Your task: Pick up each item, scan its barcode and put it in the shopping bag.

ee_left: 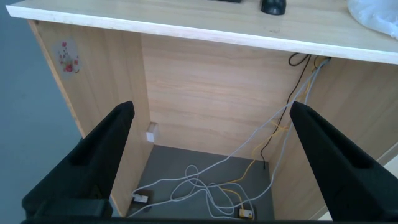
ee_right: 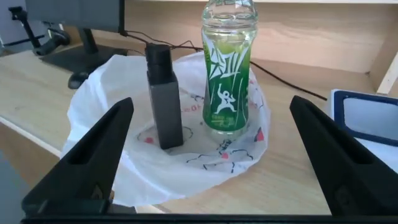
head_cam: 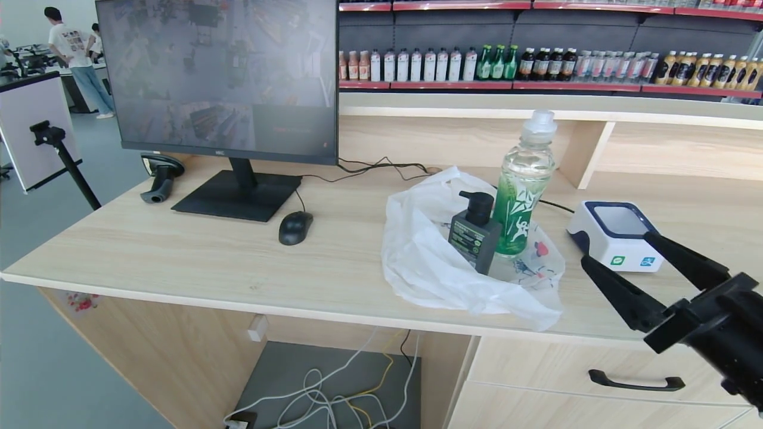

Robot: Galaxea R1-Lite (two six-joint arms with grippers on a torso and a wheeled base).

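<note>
Right end effector (head_cam: 618, 247) is spread wide and holds nothing; its two black, wedge-shaped fingers hang just in front of the scanner (head_cam: 617, 220), to the right of the shopping bag (head_cam: 429, 262). Left end effector (ee_left: 211, 106) is also released and empty, low in front of the surface (head_cam: 179, 250), below its edge, facing loose cables (ee_left: 205, 186) on the floor. The bag is thin, crinkled white plastic, lying spread on the pale wood-grain surface. Two items stand upright on it, touching or nearly so: a clear plastic drink bottle (head_cam: 524, 190) with a green label and white cap, and a dark grey, square-sided pump bottle (head_cam: 475, 235). The scanner is a white box with a dark-framed window.
</note>
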